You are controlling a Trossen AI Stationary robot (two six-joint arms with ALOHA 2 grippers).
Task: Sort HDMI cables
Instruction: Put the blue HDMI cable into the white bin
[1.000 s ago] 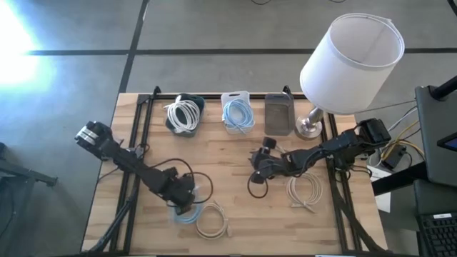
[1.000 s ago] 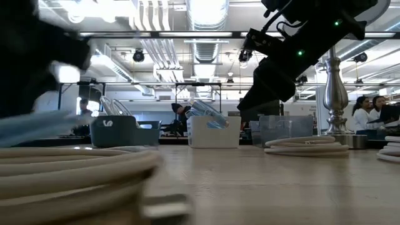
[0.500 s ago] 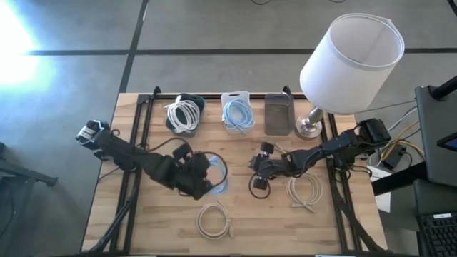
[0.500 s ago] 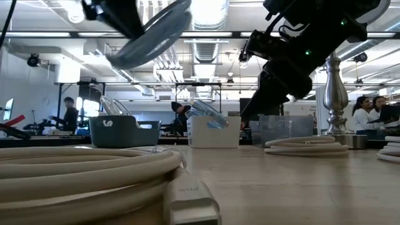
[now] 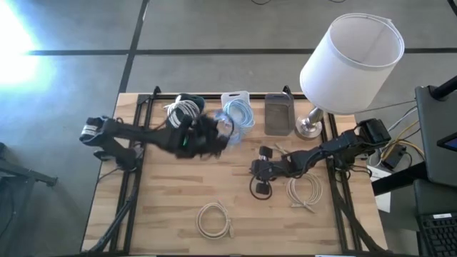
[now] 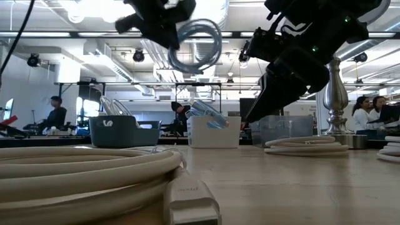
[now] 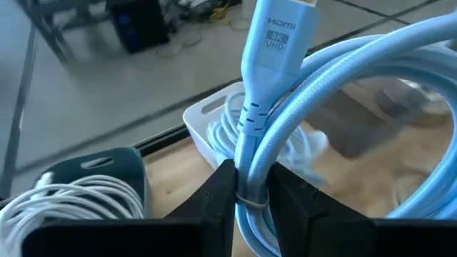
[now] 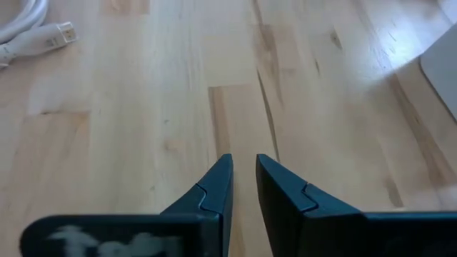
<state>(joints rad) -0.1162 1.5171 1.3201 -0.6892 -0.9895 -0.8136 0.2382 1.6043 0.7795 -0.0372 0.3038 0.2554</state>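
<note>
My left gripper (image 5: 216, 134) is raised just in front of the white bin (image 5: 246, 96) and is shut on a light blue HDMI cable coil (image 6: 197, 44), also seen as the coil (image 5: 230, 130) from above. That bin holds more light blue cable. The dark teal bin (image 5: 198, 104) to its left holds white cables (image 5: 182, 114). A beige coil (image 5: 213, 220) lies flat near the table's near edge, and a whitish coil (image 5: 305, 191) lies at the right. My right gripper (image 5: 258, 170) hovers low over bare wood, its fingers a narrow gap apart with nothing between them. My left gripper pinches the blue coil's bundled strands (image 7: 251, 165) between its two fingers, right below the plug (image 7: 275, 43) marked HDMI. The fingers lie across the strands. The coil is lifted clear, high above the table, and stands out beyond the fingertips as a round loop.
A grey bin (image 5: 279, 114) stands right of the white one. A lamp with a big white shade (image 5: 353, 61) and a metal foot (image 5: 309, 127) fills the far right corner. Black robot wire loops (image 5: 260, 189) under my right gripper. People show in the room beyond the table.
My left gripper has risen from the near left of the table and swung toward the far edge, up to the white bin, rolling as it went. The blue coil has gone with it, lifted clear of the beige coil, which has stayed on the table.
</note>
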